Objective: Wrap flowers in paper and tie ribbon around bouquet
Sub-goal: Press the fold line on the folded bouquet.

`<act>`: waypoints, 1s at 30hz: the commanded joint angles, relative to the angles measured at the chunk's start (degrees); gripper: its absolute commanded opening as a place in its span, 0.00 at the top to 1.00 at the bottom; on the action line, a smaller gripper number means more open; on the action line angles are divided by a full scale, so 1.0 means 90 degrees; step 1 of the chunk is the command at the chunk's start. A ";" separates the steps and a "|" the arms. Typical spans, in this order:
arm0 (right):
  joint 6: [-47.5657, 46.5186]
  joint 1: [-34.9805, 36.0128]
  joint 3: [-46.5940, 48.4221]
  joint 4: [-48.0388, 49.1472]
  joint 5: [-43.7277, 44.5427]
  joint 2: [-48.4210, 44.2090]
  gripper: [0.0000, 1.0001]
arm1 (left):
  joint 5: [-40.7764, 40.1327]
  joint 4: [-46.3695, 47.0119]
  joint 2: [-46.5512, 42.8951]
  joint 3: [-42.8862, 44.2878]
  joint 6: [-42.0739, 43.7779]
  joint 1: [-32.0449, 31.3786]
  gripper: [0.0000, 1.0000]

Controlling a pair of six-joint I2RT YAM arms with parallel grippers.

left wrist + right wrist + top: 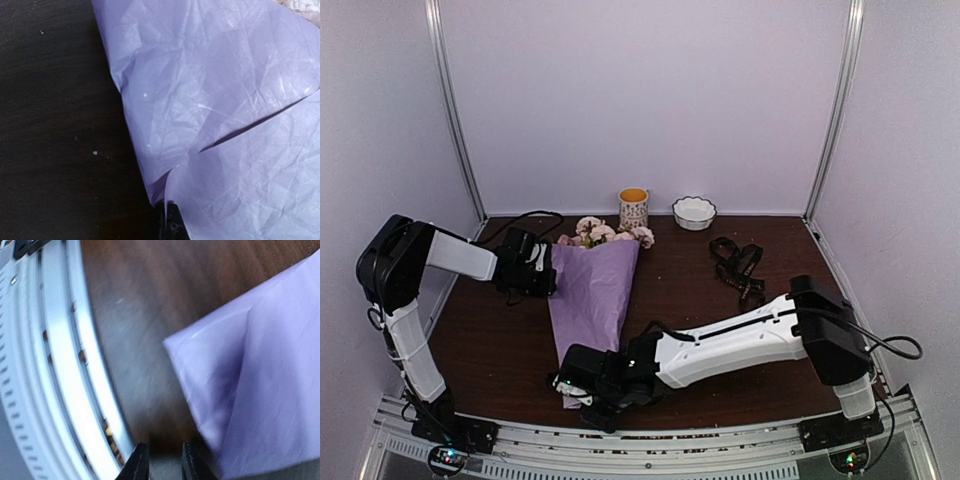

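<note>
We see the left gripper (548,272) pressed together at the left edge of the bouquet (592,295). It lies front to back, flowers (603,233) pointing toward the back wall (650,100), narrow tail near the front of the table (740,402). There the right gripper (162,466) stands slightly spread, empty. The ribbon (740,262) lies well apart, rightward.

The bouquet (592,292) lies flat, a crumpled lilac paper (588,310) cone, narrow tail toward six o'clock, mouth toward twelve. Flowers (605,234) poke out up top: pale pink roses. The black ribbon (738,262) sits untied in a loose tangle, well apart at the bouquet's three o'clock.
</note>
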 commanded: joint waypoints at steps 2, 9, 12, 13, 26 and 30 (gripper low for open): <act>0.0504 -0.0062 -0.1027 0.0426 -0.0164 -0.1520 0.72 | -0.0031 -0.0461 0.0359 -0.0086 0.0069 0.0085 1.00; 0.3497 -0.1149 -0.3061 0.2244 -0.0899 -0.2330 0.66 | 0.0029 -0.0451 0.0321 -0.0091 0.0117 0.0078 1.00; 0.4403 -0.1401 -0.4032 0.3898 -0.1207 -0.2456 0.58 | 0.0029 -0.0448 0.0320 -0.0096 0.0126 0.0083 1.00; 0.4532 -0.1423 -0.4092 0.4165 -0.1340 -0.2394 0.53 | 0.0024 -0.0448 0.0320 -0.0101 0.0128 0.0078 1.00; 0.5362 -0.1439 -0.3896 0.5462 -0.1924 -0.1366 0.53 | 0.0026 -0.0448 0.0308 -0.0130 0.0166 0.0078 1.00; 0.5410 -0.1463 -0.3938 0.5646 -0.2090 -0.1268 0.95 | 0.0050 -0.0458 0.0311 -0.0111 0.0128 0.0078 1.00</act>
